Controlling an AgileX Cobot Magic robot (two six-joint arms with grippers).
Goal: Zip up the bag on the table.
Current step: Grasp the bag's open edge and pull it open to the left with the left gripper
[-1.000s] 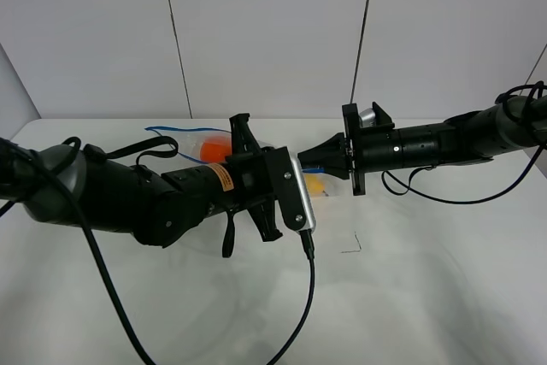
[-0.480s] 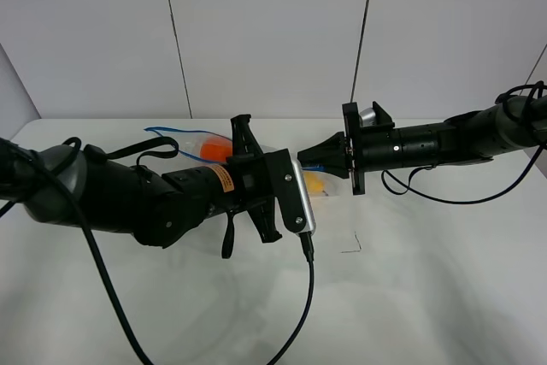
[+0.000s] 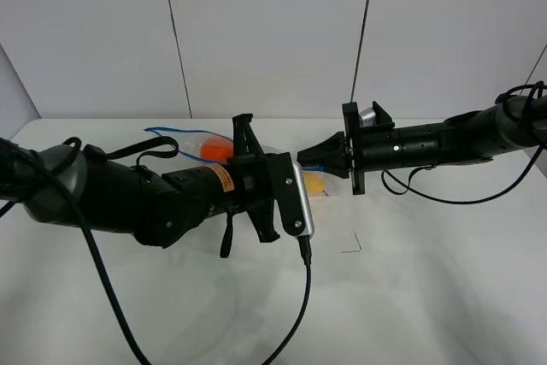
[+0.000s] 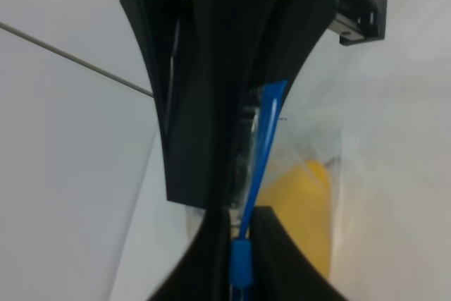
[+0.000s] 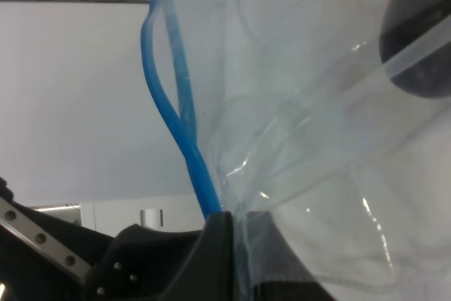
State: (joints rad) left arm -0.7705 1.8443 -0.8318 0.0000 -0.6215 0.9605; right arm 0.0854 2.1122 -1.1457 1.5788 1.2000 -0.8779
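Note:
The clear bag (image 3: 192, 144) lies on the white table (image 3: 410, 279) behind my arms, with the orange (image 3: 215, 150) and yellow pear (image 3: 316, 183) showing through. Its blue zipper strip (image 4: 262, 147) runs between both grippers. In the left wrist view my left gripper (image 4: 239, 273) is shut on the strip at the blue slider (image 4: 239, 267). Its tip is hidden behind the wrist camera in the exterior view. My right gripper (image 3: 306, 160) faces it, shut on the bag's zipper edge (image 5: 184, 147). The dark eggplant (image 5: 423, 47) shows through the plastic.
The left arm's cable (image 3: 303, 314) trails over the front of the table. A small dark mark (image 3: 352, 245) is on the tabletop right of the left wrist. Grey wall panels stand behind the table.
My left wrist has shifted very slightly and covers a bit more of the orange. The right arm and its hold on the bag have not moved.

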